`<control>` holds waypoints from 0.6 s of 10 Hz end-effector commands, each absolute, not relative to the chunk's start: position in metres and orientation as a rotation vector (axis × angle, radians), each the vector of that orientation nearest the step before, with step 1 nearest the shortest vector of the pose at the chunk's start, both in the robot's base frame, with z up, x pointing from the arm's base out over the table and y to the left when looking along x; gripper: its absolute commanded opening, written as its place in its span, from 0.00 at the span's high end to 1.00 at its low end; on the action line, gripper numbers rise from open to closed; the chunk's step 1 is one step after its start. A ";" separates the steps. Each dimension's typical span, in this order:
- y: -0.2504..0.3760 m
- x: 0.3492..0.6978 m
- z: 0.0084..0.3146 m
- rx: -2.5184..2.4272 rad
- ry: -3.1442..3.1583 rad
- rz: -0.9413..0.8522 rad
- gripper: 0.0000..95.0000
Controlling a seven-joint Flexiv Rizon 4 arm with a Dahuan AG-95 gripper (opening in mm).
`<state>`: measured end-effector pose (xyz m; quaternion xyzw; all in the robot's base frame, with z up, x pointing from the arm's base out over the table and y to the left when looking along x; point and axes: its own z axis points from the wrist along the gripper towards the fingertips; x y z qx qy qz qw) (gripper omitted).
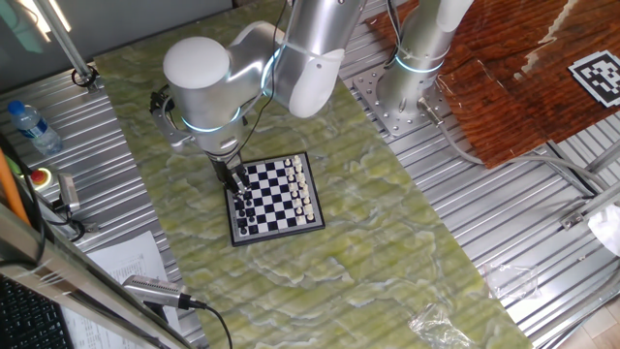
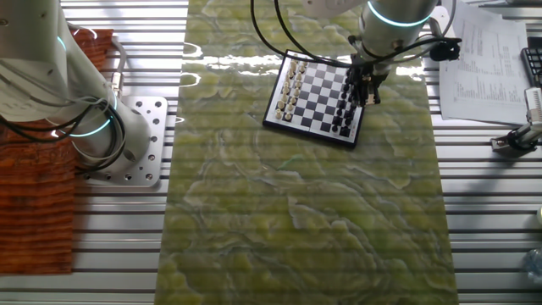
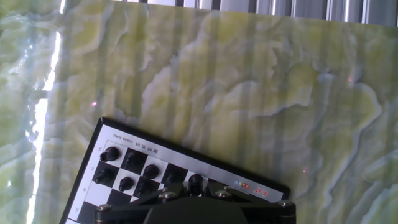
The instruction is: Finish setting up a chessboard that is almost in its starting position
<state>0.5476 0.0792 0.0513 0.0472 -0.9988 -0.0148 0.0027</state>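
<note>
Green marbled mat under the chessboard, end effector low over it, grip state unclear.

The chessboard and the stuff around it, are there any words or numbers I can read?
Chessboard: small dark and red print on the pale border, with row numbers such as 8, 7, 6 readable.
Papers: printed lines, too small to read.
Square black-and-white marker: a pattern, no words.
Nothing else is readable.
</note>
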 end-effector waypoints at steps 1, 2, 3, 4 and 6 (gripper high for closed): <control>0.079 0.547 0.052 0.145 -3.132 -0.049 1.00; 0.079 0.547 0.052 0.146 -3.132 -0.051 1.00; 0.079 0.547 0.052 0.146 -3.133 -0.052 1.00; 0.079 0.547 0.052 0.148 -3.134 -0.052 1.00; 0.079 0.547 0.052 0.147 -3.135 -0.057 1.00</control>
